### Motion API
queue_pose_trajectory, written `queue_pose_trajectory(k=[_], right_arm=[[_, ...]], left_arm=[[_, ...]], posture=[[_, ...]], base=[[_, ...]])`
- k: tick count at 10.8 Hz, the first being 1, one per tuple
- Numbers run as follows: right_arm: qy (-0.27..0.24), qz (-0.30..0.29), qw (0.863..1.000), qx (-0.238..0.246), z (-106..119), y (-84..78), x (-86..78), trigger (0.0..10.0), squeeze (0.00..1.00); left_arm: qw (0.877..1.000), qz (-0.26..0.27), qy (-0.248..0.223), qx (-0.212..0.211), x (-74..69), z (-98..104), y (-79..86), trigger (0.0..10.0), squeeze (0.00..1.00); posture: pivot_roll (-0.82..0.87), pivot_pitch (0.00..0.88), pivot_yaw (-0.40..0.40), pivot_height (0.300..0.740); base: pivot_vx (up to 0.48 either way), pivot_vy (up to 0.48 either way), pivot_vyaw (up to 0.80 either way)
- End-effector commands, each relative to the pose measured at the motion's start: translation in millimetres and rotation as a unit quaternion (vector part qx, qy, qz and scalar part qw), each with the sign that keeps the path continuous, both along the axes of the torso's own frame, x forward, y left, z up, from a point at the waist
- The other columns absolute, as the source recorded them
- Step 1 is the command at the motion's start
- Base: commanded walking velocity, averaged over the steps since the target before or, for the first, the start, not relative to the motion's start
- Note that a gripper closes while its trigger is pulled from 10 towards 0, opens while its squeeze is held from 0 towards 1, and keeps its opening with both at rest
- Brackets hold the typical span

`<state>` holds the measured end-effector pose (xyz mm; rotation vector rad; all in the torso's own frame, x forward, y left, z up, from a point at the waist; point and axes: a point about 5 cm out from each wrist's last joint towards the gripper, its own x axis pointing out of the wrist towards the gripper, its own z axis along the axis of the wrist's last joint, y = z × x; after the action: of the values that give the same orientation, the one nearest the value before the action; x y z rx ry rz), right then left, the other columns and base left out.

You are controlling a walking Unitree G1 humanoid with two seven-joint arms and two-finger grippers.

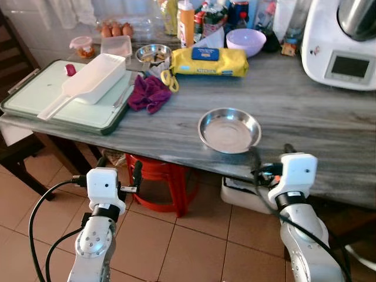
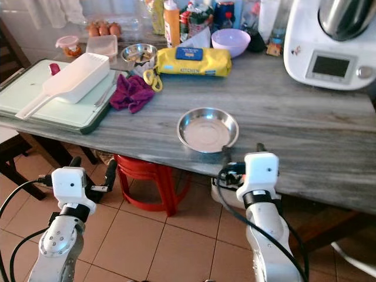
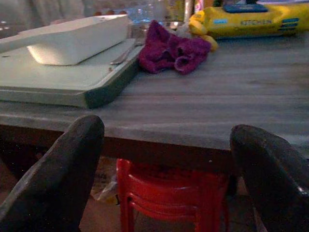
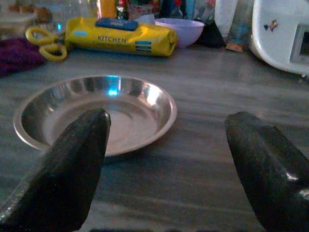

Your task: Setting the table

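Observation:
A shallow steel plate [image 1: 229,130] lies empty on the grey wooden table [image 1: 305,111], close to its front edge. My right gripper [image 1: 271,154] hovers at that edge, just right of the plate, open. In the right wrist view the steel plate [image 4: 96,113] sits ahead of one of the spread black fingers [image 4: 72,164], with nothing held between them. My left gripper [image 1: 119,167] hangs open just in front of the table's front edge, over the floor. Through the left gripper [image 3: 166,130] I see the table edge and a purple cloth [image 3: 174,50].
A green tray [image 1: 35,94] carries a white scoop-shaped container [image 1: 94,79] at the table's left. The purple cloth [image 1: 148,93], yellow scissors [image 1: 170,80], a yellow wipes pack [image 1: 208,61], a lilac bowl [image 1: 245,41] and a white appliance [image 1: 346,47] stand behind. A red stool [image 1: 161,182] sits underneath.

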<state>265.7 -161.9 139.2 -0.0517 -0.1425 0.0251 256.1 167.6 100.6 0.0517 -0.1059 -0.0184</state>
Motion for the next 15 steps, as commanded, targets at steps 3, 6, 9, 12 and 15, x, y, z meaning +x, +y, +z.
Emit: queue_pose_trajectory(k=[3, 6, 9, 12, 15], right_arm=[[0.002, -0.028, 0.999, 0.03, -10, -6.1, -7.8, 10.0, 0.0], [0.04, -0.033, 0.997, 0.053, -17, -5.9, -2.4, 10.0, 0.0], [0.052, -0.04, 0.995, 0.081, -22, -6.1, -1.0, 10.0, 0.0], [0.071, -0.055, 0.993, 0.078, -25, -10.0, 0.8, 10.0, 0.0], [0.051, 0.002, 0.996, 0.074, -18, 1.2, 2.2, 10.0, 0.0]], left_arm=[[1.0, 0.026, 0.017, 0.002, -5.3, -9, 8.5, 10.0, 0.0], [1.0, 0.015, 0.027, 0.002, -3.8, -11, 5.3, 10.0, 0.0], [0.999, 0.022, 0.041, 0.007, -2.2, -14, 6.8, 10.0, 0.0], [0.998, 0.021, 0.053, 0.015, -0.7, -16, 6.4, 10.0, 0.0], [0.998, 0.024, 0.06, 0.019, -0.3, -18, 7.0, 10.0, 0.0]], posture=[[-0.06, 0.134, 0.038, 0.74], [-0.06, 0.136, 0.039, 0.74], [-0.06, 0.136, 0.042, 0.74], [-0.07, 0.14, 0.042, 0.74], [-0.07, 0.142, 0.042, 0.74]], base=[[0.0, 0.0, 0.0], [0.0, 0.0, -0.47], [0.0, 0.0, -0.76], [0.0, 0.0, 0.0], [0.0, 0.0, 0.0]])
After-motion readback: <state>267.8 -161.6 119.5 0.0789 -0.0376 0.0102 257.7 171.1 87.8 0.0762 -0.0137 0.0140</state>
